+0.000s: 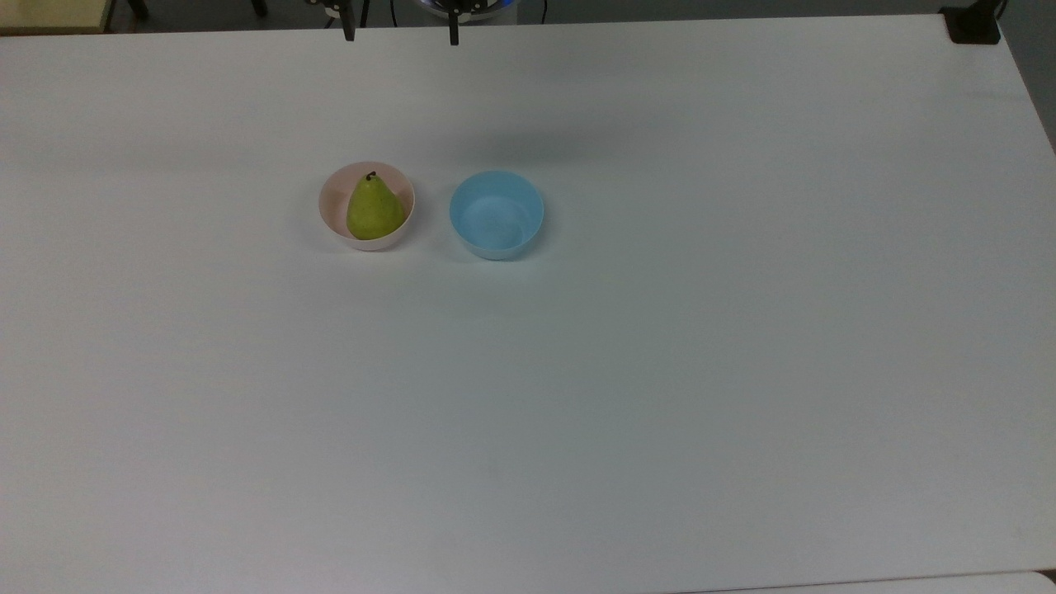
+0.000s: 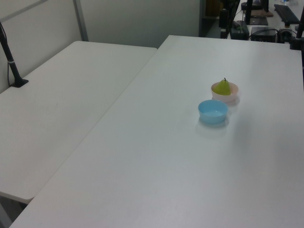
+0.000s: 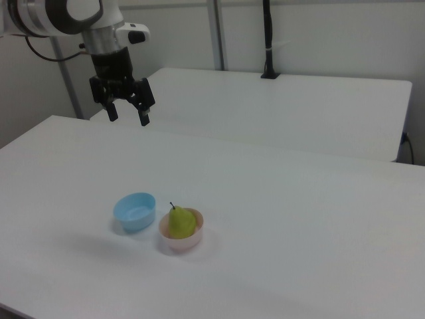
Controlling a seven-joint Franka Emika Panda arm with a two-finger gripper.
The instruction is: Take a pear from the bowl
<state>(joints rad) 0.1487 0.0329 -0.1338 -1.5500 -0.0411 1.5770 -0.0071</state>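
The pear point(image 1: 375, 209) sits in the pink bowl point(image 1: 333, 216), and everything else here is best placed from that bowl. In the right view the gripper point(image 3: 127, 113) hangs high in the air, well apart from the bowl, up and toward the right view's left, with its two fingers spread wide and nothing between them; in the top view the fingertips point(image 1: 350, 33) poke in at the far edge of the table point(image 1: 660, 412), beyond the bowl. So the fruit lies below the fingers and off to one side, and the coming move looks like a long travel across and then a descent (there is only the one arm, so no question of which is nearer). The pear stands close to upright, broad end down in the bowl and its short dark stem point(image 1: 370, 175) at the top, which puts its long axis roughly vertical; in the top view the narrow end leans a little toward the far side of the bowl. It rises above the rim, so the upper body is free to be reached from above, though the rim sits close around the wide lower part. Just beside the pink bowl, to the top view's right and not touching it, is a blue bowl point(image 1: 497, 214) of about the same size with nothing in it.
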